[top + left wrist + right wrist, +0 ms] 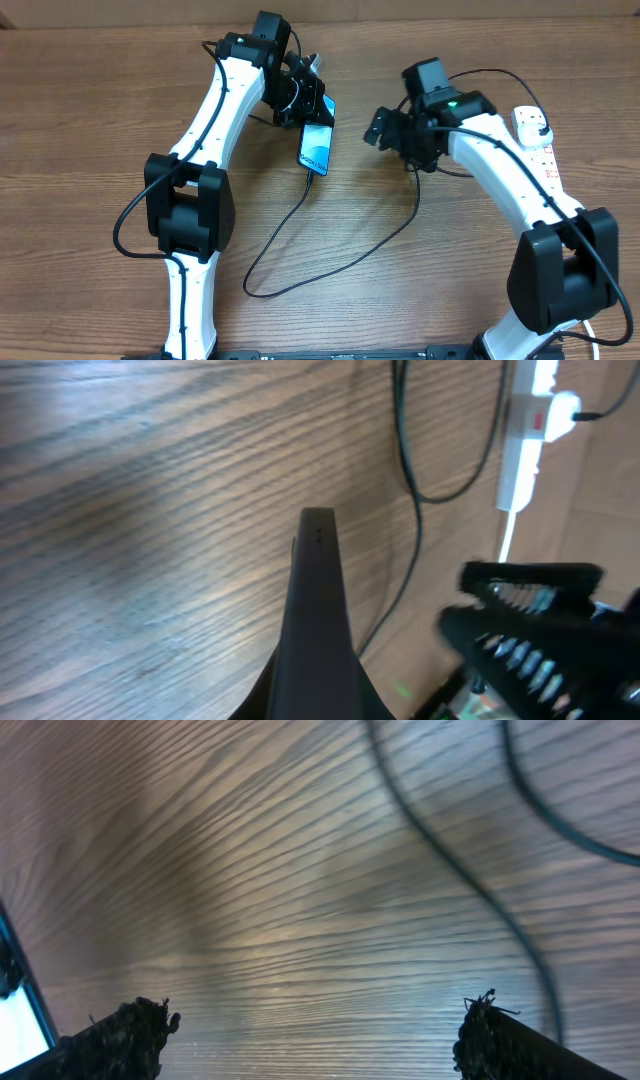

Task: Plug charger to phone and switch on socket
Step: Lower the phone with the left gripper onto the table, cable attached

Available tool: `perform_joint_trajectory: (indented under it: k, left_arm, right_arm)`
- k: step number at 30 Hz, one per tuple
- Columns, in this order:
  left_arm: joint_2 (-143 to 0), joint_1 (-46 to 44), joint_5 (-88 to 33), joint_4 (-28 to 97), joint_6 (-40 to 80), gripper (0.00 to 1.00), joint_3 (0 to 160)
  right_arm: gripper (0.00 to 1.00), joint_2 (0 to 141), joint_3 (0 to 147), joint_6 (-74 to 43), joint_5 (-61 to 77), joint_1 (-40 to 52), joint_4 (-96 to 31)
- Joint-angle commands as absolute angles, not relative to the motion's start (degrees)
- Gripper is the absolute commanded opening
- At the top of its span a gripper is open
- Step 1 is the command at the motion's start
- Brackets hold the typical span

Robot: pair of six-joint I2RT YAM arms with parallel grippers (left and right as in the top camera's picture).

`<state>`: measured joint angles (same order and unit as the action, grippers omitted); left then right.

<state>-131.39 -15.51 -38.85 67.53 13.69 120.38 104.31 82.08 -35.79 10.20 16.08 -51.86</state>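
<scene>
Two arms met at upper centre: the left fingers were clamped on the phone, tilted above the tabletop, with the charger at its lower end. Right fingers stood wide apart, empty, and the socket lay at right

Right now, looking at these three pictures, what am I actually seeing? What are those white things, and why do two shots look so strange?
The white shapes are two robot arms at a wooden table, seen from above. The other two pictures come from cameras on each wrist, looking past the fingers. The left gripper holds the phone by one end; its wrist view shows the dark edge. The black charger cable runs from the phone's lower end and loops across the table. The right gripper is open and empty above the wood; you see its fingertips. The socket, a white power strip, lies far right.
</scene>
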Motion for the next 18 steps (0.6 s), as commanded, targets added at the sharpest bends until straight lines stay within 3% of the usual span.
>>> perform_joint_trajectory:
  k: [1, 8, 18]
  left_arm:
    - [-131.0, -15.3, -36.9, 66.9, 15.5, 0.05, 120.3]
    - [-131.0, -15.4, -37.6, 62.2, 18.9, 0.05, 115.3]
    - [-131.0, -15.4, -43.1, 47.3, 26.0, 0.05, 102.6]
  right_arm:
    - [0.94, 103.2, 82.6, -33.7, 11.6, 11.9, -52.2]
    - [0.93, 103.2, 82.6, -26.7, 19.2, 5.5, -53.7]
    - [0.93, 103.2, 82.6, -23.7, 19.6, 4.7, -55.0]
